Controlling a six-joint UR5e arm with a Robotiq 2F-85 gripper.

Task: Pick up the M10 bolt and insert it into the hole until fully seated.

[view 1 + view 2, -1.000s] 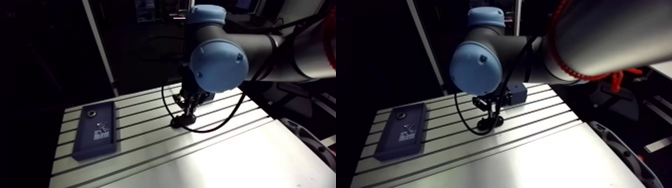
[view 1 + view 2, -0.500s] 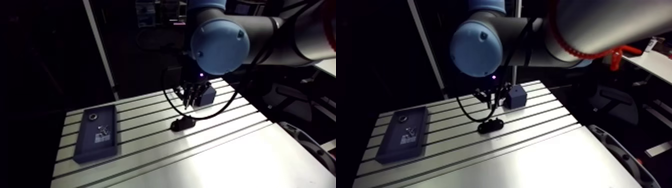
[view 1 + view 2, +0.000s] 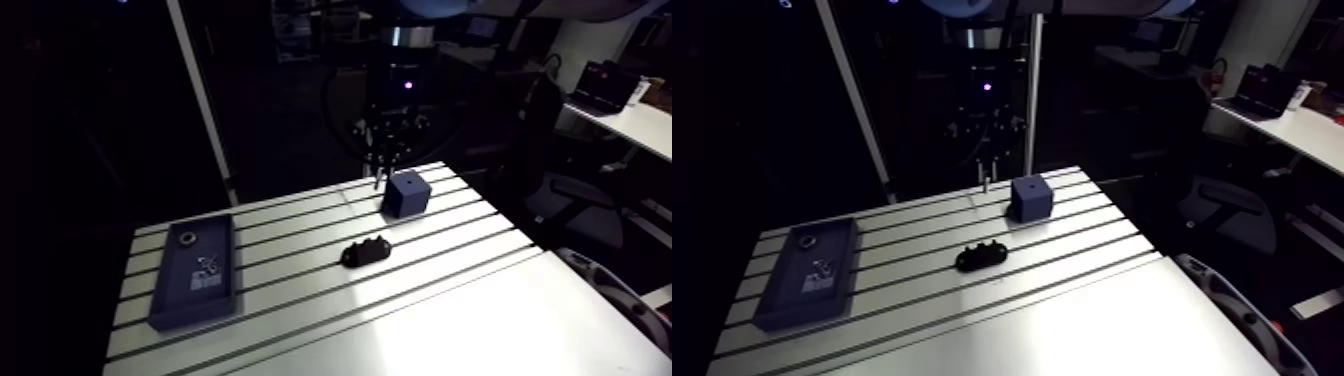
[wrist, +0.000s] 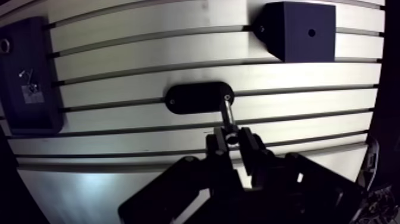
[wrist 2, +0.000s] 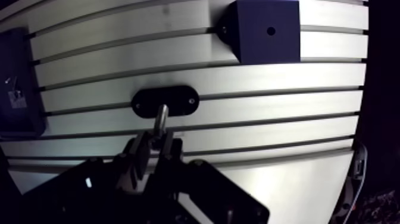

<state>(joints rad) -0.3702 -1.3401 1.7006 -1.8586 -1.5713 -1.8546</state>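
Hand (image 4: 233,138): narrow, clamped on the bolt (image 4: 228,116) near its head. The shank points down past the fingertips. In the arm view the hand hangs high over the counter (image 4: 149,47), touching nothing.

Taking 12 o'clock as straight ahead of the hand:
- Oval plate (image 4: 199,98) at 12, under the bolt tip but well below it.
- Cube (image 4: 300,31) at 1 o'clock, further out.
- Tray (image 4: 30,77) at 10 o'clock, far side.

Step in hand, by my reading: carry the bolt to the cube's hole (image 4: 311,33).
- Travel at height.
- Centre the shank over the hole and keep it plumb.
- Descend slowly. If the tip catches the rim, back off and re-centre, don't push.
- Let go only once the head sits flat.

Materials:
- Bolt: bare grey metal, slim cylinder. Threads too small to make out.
- Cube: matte dark blue, sharp edges, one small round hole in the top face, a smaller one on a side face.
- Oval plate: raised knobs on top, matte black, rounded ends, a hole near each end.
- Tray: dark blue, shallow, holding small metal bits.
- Counter: brushed aluminium, long parallel slots, glossy under the light.
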